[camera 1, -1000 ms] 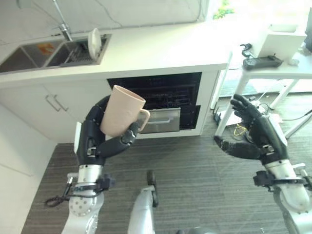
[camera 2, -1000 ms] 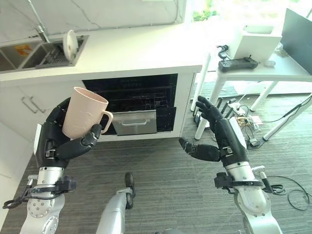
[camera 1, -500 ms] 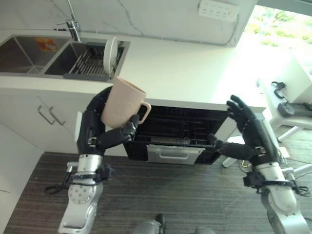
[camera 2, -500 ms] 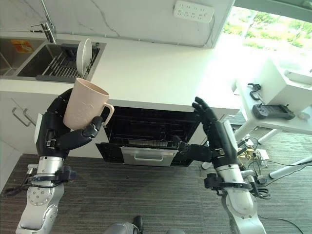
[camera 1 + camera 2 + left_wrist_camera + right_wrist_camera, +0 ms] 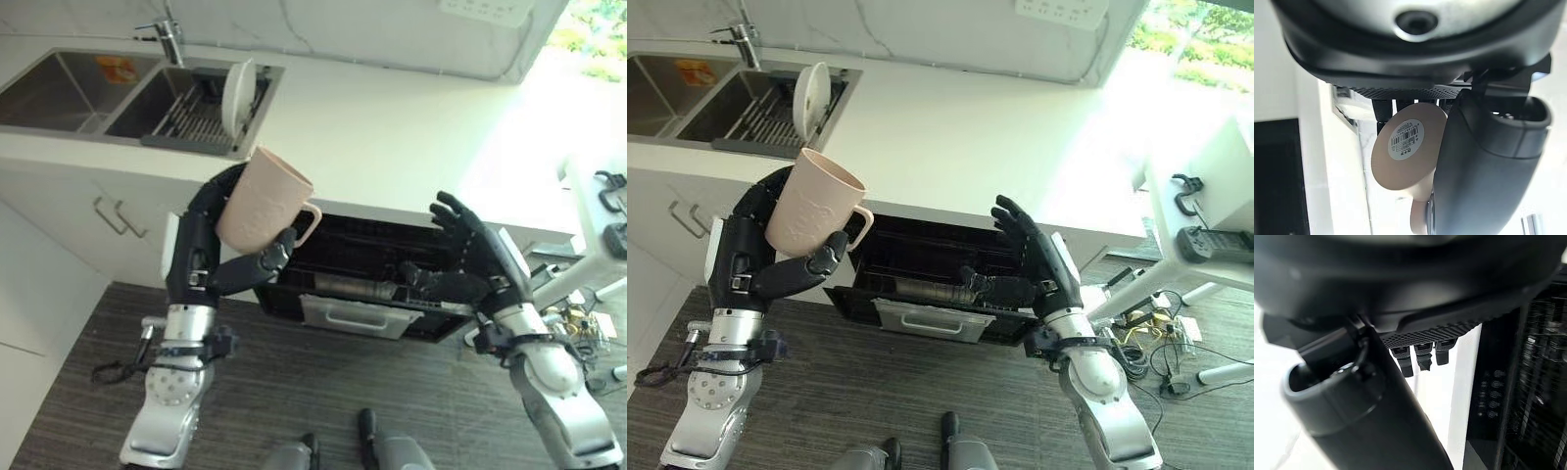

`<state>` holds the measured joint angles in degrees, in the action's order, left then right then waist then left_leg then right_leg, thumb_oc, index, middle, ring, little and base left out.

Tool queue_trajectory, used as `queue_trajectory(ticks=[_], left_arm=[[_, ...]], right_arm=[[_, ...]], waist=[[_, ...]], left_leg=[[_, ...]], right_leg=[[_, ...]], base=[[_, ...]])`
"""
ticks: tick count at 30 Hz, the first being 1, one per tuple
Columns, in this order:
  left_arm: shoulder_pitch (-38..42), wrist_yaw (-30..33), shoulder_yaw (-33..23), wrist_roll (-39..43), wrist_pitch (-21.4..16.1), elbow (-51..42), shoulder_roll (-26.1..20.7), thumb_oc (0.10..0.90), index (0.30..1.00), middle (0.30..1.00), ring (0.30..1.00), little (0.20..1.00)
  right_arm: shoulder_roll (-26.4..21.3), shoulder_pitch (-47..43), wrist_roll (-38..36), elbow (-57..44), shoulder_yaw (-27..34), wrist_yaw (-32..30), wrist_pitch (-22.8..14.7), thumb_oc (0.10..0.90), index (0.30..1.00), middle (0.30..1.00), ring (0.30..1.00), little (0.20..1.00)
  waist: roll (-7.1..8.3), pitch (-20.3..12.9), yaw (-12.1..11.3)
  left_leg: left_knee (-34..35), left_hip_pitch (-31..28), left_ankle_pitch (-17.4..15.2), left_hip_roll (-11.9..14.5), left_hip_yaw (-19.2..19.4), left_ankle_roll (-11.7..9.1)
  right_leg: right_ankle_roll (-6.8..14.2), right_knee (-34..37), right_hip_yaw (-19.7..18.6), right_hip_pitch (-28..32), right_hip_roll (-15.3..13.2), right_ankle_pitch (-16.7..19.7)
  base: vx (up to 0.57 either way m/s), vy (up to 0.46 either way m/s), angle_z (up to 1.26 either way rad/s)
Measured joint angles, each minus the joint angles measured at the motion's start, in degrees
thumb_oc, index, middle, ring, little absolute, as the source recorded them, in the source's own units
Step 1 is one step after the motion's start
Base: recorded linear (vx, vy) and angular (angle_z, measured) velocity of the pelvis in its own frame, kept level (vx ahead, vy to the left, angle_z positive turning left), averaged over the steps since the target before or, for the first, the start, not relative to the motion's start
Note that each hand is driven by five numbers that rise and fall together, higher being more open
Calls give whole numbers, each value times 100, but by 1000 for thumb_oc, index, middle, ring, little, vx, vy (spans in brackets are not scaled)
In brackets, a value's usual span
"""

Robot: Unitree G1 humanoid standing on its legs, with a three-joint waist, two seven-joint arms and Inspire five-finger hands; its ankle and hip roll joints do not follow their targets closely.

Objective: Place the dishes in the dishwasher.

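Note:
A beige mug point(image 5: 263, 204) with a handle sits tilted in my left hand point(image 5: 211, 257), fingers and thumb curled round it, held in front of the counter edge. Its round base point(image 5: 1408, 152) with a white sticker shows in the left wrist view. The dishwasher point(image 5: 377, 279) sits under the white counter, its cavity dark and a rack with a grey front panel point(image 5: 355, 315) pulled partly out. My right hand point(image 5: 472, 262) hovers open before the dishwasher's right side, fingers spread and holding nothing. A white plate point(image 5: 235, 96) stands upright in the sink rack.
A double steel sink point(image 5: 93, 90) with a tap point(image 5: 168, 37) lies at the counter's far left. White cabinet doors with handles point(image 5: 118, 217) are left of the dishwasher. A white side table point(image 5: 1205, 211) with a black device stands at the right. Dark striped flooring point(image 5: 294, 392) lies below.
The camera has shifted, bringing the counter and dishwasher closer and more central. My right hand has drawn in toward the dishwasher's opening. The mug stays held in my left hand.

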<state>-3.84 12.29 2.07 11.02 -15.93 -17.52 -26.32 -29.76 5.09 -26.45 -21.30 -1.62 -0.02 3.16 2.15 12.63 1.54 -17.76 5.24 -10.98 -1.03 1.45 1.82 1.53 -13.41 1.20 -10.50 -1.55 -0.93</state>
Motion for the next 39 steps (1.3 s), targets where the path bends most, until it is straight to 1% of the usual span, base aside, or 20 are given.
queue_trajectory(ticks=[2,3,6,7,9,11,13,14,16,18,21,24,28,31,33,37,39], left_arm=[[14,11,58,-98,8,12,27,400,300,300,300,300],[44,31,109,-149,8,16,25,400,300,300,300,300],[236,287,471,-522,-50,148,22,400,300,300,300,300],[245,384,504,-713,-156,190,37,400,300,300,300,300],[301,548,580,-912,-331,217,48,400,300,300,300,300],[431,642,789,-1133,-488,243,45,400,300,300,300,300],[667,706,1028,-1392,-605,420,17,400,300,300,300,300],[840,711,1180,-1435,-729,621,12,400,300,300,300,300],[1043,711,1386,-1512,-788,815,18,400,300,300,300,300],[1047,707,1511,-1663,-865,814,23,400,300,300,300,300],[1036,700,1568,-1709,-954,823,-1,400,300,300,300,300],[1036,684,1589,-1879,-966,850,-25,400,300,300,300,300],[1028,622,1597,-2097,-968,926,-231,400,300,300,300,300],[1028,619,1595,-2134,-1078,1023,-233,400,300,300,300,300],[1027,620,1592,-2287,-1082,1043,-249,400,300,300,300,300],[984,619,1569,-2318,-1129,1139,-292,400,300,300,300,300],[917,618,1563,-2317,-1129,1172,-358,400,300,300,300,300]], right_arm=[[76,21,-858,158,2,308,249,800,900,900,900,900],[93,20,-1051,228,-35,399,330,800,900,900,900,900],[97,-86,-1833,524,-474,742,597,800,900,900,900,900],[166,-109,-2242,525,-652,902,702,800,900,900,900,900],[321,-108,-2617,525,-729,1007,717,800,900,900,900,900],[362,-169,-2897,525,-846,1031,730,800,900,900,900,900],[406,-281,-3443,527,-965,1144,867,800,900,900,900,900],[518,-359,-3916,581,-1056,1207,939,800,900,900,900,900],[679,-487,-4391,588,-1249,1235,1006,800,900,900,900,900],[751,-539,-4808,589,-1361,1275,1107,800,900,900,900,900],[740,-537,-5208,596,-1379,1280,1190,800,900,900,900,900],[740,-534,-5409,638,-1330,1329,1212,800,900,900,900,900],[742,-513,-5595,641,-1330,1354,1278,800,900,900,900,900],[742,-506,-5594,650,-1329,1374,1308,800,900,900,900,900],[737,-502,-5587,676,-1327,1374,1308,800,900,900,900,900],[757,-500,-5579,838,-1285,1396,1299,800,900,900,900,900],[756,-496,-5576,858,-1179,1398,1209,800,900,900,900,900]], waist=[[-11,0,28],[-13,0,19],[-58,-25,-16],[-67,-31,-7],[-73,-36,12],[-75,-84,-3],[-74,-174,-2],[-74,-249,-2],[-78,-332,4],[-79,-376,-1],[-66,-405,-9],[-42,-424,5],[34,-536,18],[44,-566,13],[60,-579,14],[58,-582,21],[57,-582,22]], left_leg=[[55,-23,6,77,-22,-49],[72,-25,18,88,-39,-68],[106,-29,60,97,-118,-131],[107,-29,60,101,-138,-132],[90,-35,60,100,-152,-133],[73,-38,60,88,-160,-132],[72,-40,61,85,-155,-132],[72,-47,61,85,-159,-132],[68,-58,60,85,-162,-132],[60,-69,60,80,-165,-131],[48,-125,52,79,-162,-120],[4,-118,41,79,-150,-104],[6,-118,37,90,-103,-97],[-1,-120,27,90,-56,-79],[-1,-116,25,90,-46,-76],[2,-118,18,89,-36,-65],[6,-119,18,88,-37,-66]], right_leg=[[-75,-10,47,14,60,-19],[-101,-15,69,14,66,-21],[-143,-46,140,15,69,-41],[-160,-64,163,23,66,-52],[-162,-63,180,43,63,-52],[-160,-56,190,61,52,-48],[-155,-55,189,69,45,-42],[-157,-50,193,80,44,-39],[-158,-51,197,93,44,-38],[-160,-52,199,108,44,-37],[-157,-50,195,171,43,-41],[-153,-51,187,171,43,-44],[-128,10,139,164,57,-34],[-119,19,96,164,57,-19],[-104,22,87,171,55,-2],[-126,27,78,175,54,19],[-126,29,79,175,55,19]], base=[[1,-35,1],[2,-36,10],[5,-29,13],[-6,-17,10],[-19,9,6],[-31,31,4],[-33,31,1],[-36,30,0],[-15,15,0],[0,0,0],[0,0,0],[0,0,0],[-9,20,-6],[-3,17,-6],[5,9,-2],[0,0,0],[0,0,0]])
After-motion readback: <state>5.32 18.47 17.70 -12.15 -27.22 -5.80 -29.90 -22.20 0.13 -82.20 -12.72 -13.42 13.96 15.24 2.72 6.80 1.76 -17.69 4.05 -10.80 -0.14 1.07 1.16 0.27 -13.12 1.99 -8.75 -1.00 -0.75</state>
